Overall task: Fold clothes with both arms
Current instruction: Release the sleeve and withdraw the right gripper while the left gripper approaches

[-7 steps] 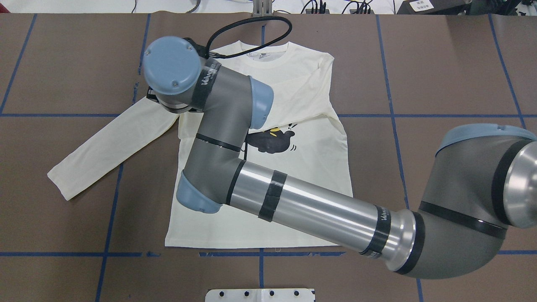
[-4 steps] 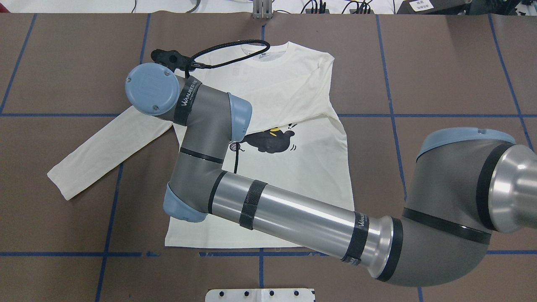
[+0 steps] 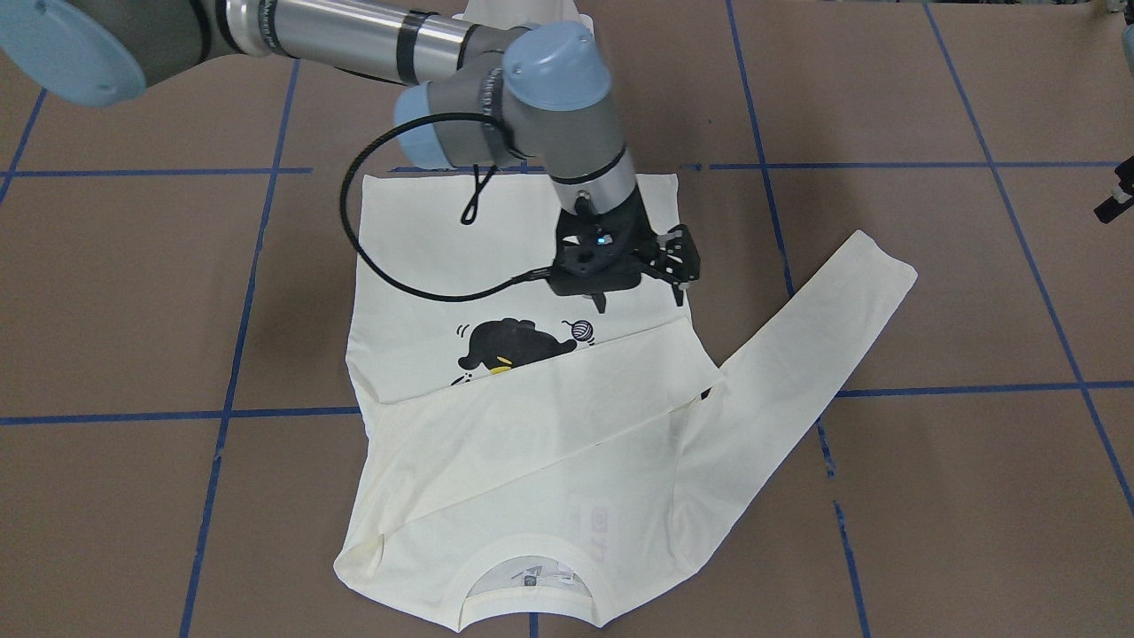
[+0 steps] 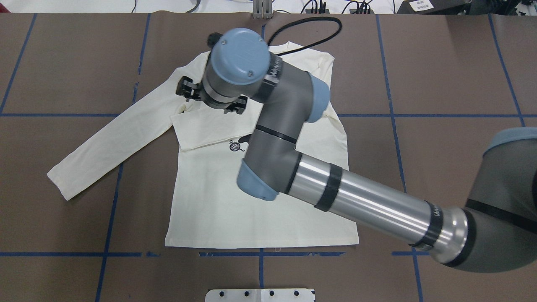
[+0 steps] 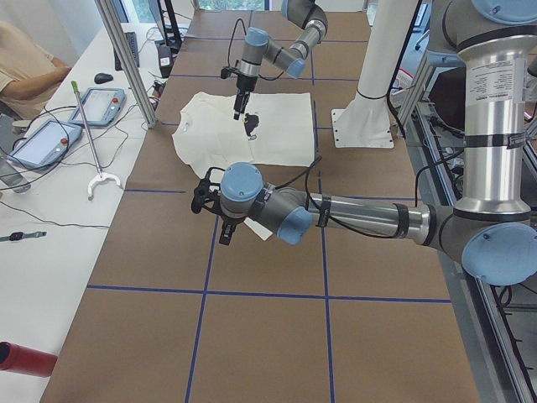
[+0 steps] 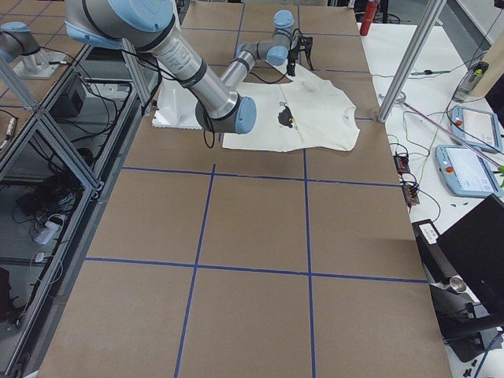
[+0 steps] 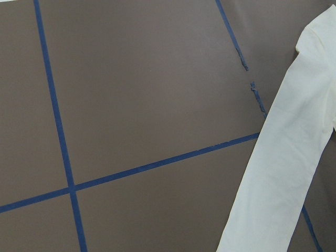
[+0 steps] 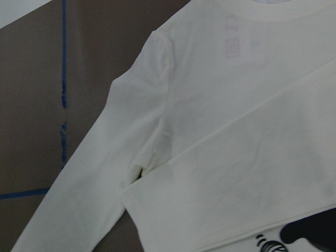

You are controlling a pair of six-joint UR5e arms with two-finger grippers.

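No legible text; strap (image 4: 275, 71) print too small.

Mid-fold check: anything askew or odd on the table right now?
Yes: the folded sleeve lies slanted across the T-shirt, hiding part of the cat print, and its cuff pokes just past the body's side edge. The other sleeve is spread flat on the table. The blue tape beside it is frayed.

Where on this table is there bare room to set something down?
Bare table lies past the T-shirt on the robot's right, and on the far side of the outstretched sleeve. Crowded: over the shirt's chest, where the right gripper hovers open.
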